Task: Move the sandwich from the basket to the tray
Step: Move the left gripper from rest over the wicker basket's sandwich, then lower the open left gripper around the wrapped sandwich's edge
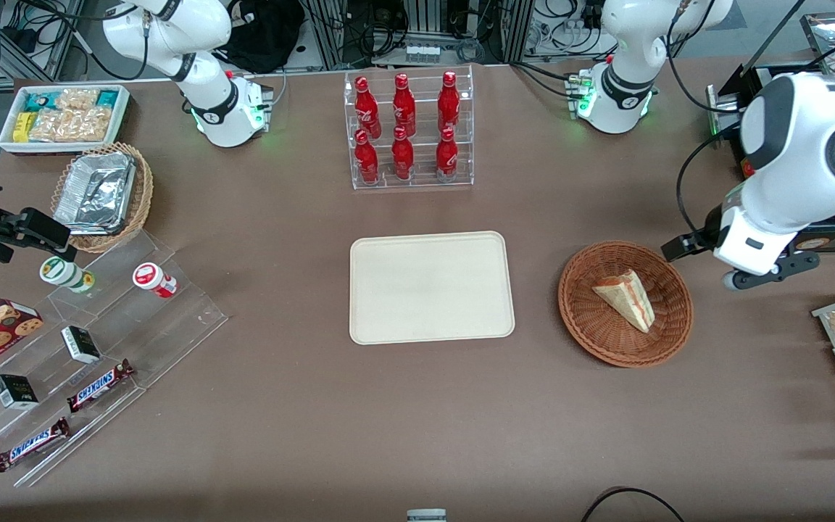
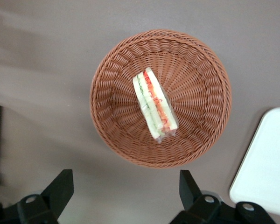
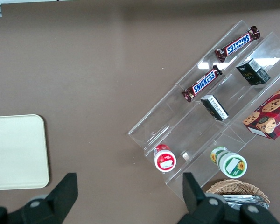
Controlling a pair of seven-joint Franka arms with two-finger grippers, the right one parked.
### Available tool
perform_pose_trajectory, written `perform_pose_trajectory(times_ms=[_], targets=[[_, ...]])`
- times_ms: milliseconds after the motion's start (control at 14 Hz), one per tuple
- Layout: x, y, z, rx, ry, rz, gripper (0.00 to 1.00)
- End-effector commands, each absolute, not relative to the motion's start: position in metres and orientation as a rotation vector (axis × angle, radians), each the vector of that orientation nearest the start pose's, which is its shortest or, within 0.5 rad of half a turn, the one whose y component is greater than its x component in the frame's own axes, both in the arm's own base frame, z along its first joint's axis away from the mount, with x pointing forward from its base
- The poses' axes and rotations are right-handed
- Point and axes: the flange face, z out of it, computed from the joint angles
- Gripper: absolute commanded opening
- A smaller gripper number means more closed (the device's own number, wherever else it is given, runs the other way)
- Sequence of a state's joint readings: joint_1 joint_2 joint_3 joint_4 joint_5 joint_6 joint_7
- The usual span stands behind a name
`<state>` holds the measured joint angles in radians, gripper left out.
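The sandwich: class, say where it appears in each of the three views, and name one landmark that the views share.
Front view: the sandwich lies in the basket, beside the tray, toward the working arm's end.
Left wrist view: the sandwich lies in the basket, with the open tool apart from it.
Right wrist view: not in it.
Shared landmark: the tray, seen in all three.

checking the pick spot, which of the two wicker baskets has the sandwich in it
The reddish-brown basket beside the tray, near the open gripper; the tan basket holds foil containers.
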<state>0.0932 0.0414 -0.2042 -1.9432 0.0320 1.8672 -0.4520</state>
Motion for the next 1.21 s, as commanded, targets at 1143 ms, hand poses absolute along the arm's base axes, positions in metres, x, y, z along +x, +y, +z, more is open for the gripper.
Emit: perform_pose_trajectory(times_ms=[1143], targets=[[0.526,-0.078,0.325,-2.995,-1.127,0.037,1.0]])
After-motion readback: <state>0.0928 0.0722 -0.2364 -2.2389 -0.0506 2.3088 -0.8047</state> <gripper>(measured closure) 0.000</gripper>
